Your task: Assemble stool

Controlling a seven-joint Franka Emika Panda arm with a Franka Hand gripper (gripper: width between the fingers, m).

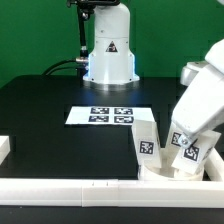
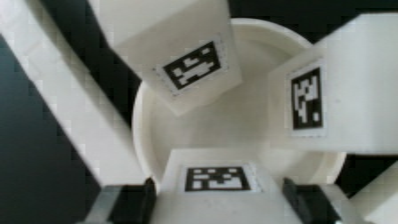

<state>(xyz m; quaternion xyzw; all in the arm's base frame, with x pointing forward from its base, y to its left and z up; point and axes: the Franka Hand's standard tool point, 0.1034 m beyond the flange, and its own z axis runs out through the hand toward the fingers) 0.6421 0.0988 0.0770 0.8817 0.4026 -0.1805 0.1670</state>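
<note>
The round white seat lies under my gripper, at the right front of the table in the exterior view. Two white tagged legs stand on it, one farther off and one nearer; the first also shows in the exterior view. My gripper is shut on a third tagged leg and holds it tilted over the seat. In the exterior view the gripper is low over the seat, and one of its fingertips shows there.
The marker board lies in the middle of the black table. A long white rail runs along the front edge and shows beside the seat in the wrist view. Another white piece sits at the left. The robot base stands at the back.
</note>
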